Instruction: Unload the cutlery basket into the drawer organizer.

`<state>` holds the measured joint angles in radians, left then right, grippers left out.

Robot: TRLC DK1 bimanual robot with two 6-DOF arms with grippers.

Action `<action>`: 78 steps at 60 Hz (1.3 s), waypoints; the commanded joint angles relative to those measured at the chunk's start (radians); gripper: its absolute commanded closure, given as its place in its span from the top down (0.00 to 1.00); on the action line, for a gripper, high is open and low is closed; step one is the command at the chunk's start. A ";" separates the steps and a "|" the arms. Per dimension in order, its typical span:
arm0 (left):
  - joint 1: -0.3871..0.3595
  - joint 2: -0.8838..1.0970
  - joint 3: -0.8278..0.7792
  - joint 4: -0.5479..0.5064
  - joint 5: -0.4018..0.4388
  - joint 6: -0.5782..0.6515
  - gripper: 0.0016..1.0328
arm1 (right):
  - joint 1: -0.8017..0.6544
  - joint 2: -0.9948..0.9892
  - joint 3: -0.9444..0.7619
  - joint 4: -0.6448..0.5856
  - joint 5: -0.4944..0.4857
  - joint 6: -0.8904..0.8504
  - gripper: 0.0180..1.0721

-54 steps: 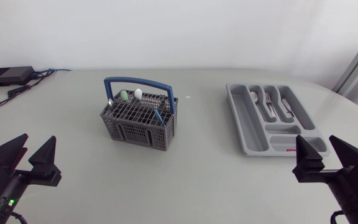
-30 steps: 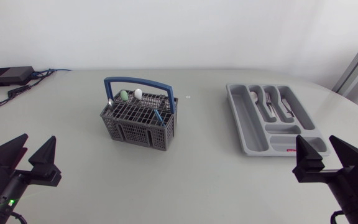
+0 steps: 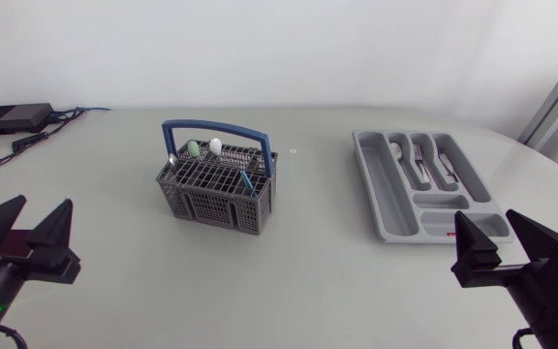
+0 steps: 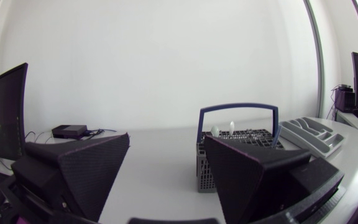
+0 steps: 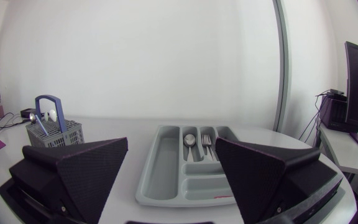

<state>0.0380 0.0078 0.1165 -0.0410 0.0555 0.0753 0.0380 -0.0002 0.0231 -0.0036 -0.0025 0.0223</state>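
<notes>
A dark grey cutlery basket [image 3: 217, 188] with a blue handle [image 3: 216, 127] stands left of the table's middle; a green and a white utensil end and a blue one stick up from it. At the right lies the grey drawer organizer [image 3: 395, 208], with a spoon and forks [image 3: 424, 163] in its far compartments. My left gripper [image 3: 22, 233] hangs open near the front left edge, well short of the basket [image 4: 238, 155]. Near the front right, my right gripper [image 3: 516, 240] is open just before the organizer [image 5: 188, 168]. Neither holds anything.
A black box [image 3: 13, 118] with cables sits at the far left corner. A small white mark [image 3: 294, 151] lies on the table between basket and organizer.
My left gripper has risen slightly. The right gripper has edged a little left. Basket and organizer are unmoved.
</notes>
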 commanded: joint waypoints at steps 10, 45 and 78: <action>-0.021 0.296 0.199 0.009 0.009 -0.005 0.96 | 0.056 0.063 0.090 0.033 0.016 -0.018 0.96; 0.039 1.183 0.727 -0.235 0.064 0.107 0.83 | 0.221 0.669 0.440 -0.053 0.179 -0.016 0.95; 0.079 1.755 1.032 -0.267 0.195 0.345 0.88 | 0.364 1.273 0.802 -0.246 -0.002 -0.061 0.95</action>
<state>0.1223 1.7191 1.1095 -0.2985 0.2352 0.3923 0.3714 1.1969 0.7879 -0.2577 -0.0032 -0.0307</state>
